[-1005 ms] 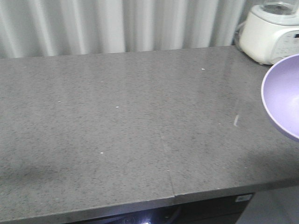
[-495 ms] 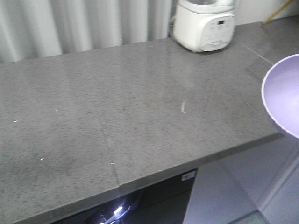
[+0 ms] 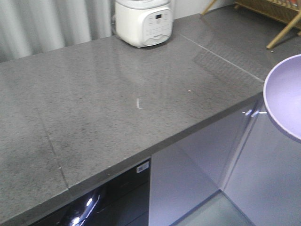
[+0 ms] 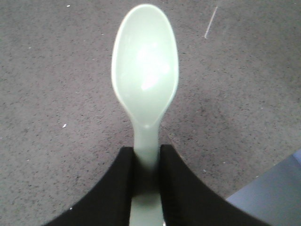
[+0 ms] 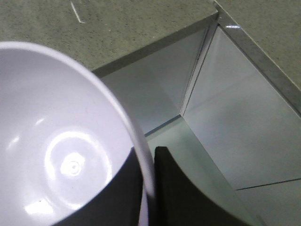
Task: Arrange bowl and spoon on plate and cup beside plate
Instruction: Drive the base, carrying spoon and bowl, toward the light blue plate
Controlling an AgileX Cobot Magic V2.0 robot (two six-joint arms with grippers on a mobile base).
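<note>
Spoon (image 4: 145, 84) and bowl (image 3: 284, 99) are both held off the grey speckled bench (image 3: 117, 108), one in each hand. The left hand (image 4: 146, 155) is closed on the spoon's handle, its two black fingers (image 4: 120, 188) pressed against either side. The pale green scoop points away from the wrist camera, hollow side up, above bare bench top. A short pale streak (image 4: 210, 22) on the stone shows past the scoop, and the front view finds that same streak (image 3: 138, 103) well in front of the white cooker (image 3: 143, 21), which stands at the back of the bench against the ribbed wall (image 3: 42, 23). The right hand (image 5: 149, 179) pinches the lavender bowl (image 5: 66, 155) by its rim, with one dark finger inside the wall and the other (image 5: 176, 193) outside it. From the front only part of the bowl shows, cut off by the frame edge. It is far to the right of the cooker and nearer the camera, tilted so its inside faces the lens. It hangs past the bench corner, over the pale cabinet doors (image 3: 197, 155) and the floor rather than over the stone. Left of those doors, under the bench edge and nearer than the cooker, sits a glossy black appliance front (image 3: 103, 202). A wooden rack (image 3: 277, 14) stands to the cooker's right.
</note>
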